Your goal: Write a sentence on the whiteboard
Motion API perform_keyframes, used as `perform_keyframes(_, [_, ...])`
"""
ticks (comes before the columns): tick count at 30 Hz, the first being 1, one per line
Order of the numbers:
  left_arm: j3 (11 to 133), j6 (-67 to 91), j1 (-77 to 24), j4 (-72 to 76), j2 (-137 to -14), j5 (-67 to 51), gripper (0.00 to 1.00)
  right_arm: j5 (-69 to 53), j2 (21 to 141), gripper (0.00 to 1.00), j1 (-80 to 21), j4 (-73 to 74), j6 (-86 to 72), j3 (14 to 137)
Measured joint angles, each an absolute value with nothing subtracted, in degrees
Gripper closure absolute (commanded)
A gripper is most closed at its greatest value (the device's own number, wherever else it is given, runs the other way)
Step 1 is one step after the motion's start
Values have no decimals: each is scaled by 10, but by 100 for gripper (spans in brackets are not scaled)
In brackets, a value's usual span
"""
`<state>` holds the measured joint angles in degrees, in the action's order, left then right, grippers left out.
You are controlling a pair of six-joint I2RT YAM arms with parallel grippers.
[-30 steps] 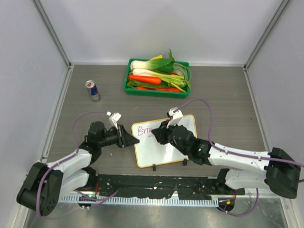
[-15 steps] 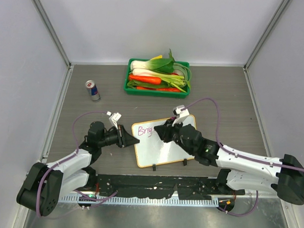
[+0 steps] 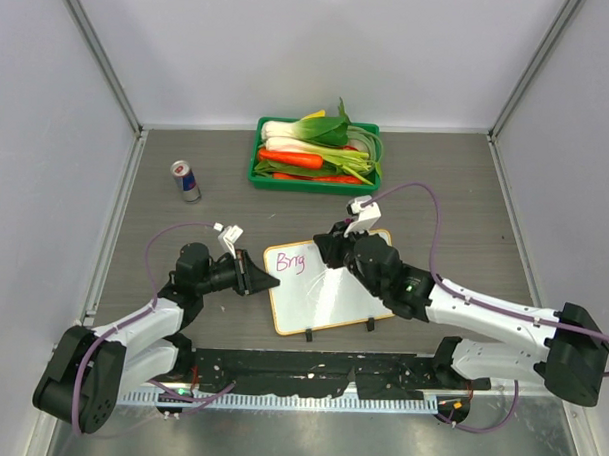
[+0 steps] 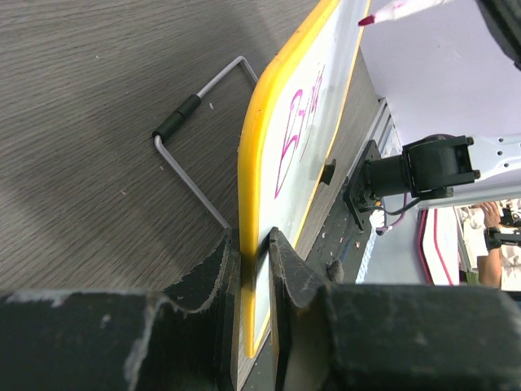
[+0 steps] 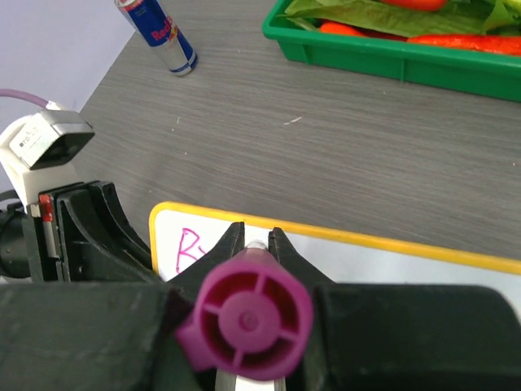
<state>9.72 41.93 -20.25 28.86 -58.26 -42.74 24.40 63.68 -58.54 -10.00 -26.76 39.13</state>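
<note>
Left wrist view: my left jaws pinch the whiteboard [image 4: 330, 73] rim; my right jaws clamp a purple marker [image 5: 247, 320], with the writing [image 5: 189, 247] just to their left.

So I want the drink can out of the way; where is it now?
Top view: the can stands on the table's far left, left of the green tray.

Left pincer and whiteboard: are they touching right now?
Touching. In the left wrist view, the left pincer is shut on the whiteboard, with both fingers pressed against its yellow rim and no gap.
</note>
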Motion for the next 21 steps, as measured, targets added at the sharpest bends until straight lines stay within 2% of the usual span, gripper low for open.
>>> perform_keyframes(21, [97, 419, -203, 288, -582, -427, 100, 248, 667, 99, -583, -94, -246, 416])
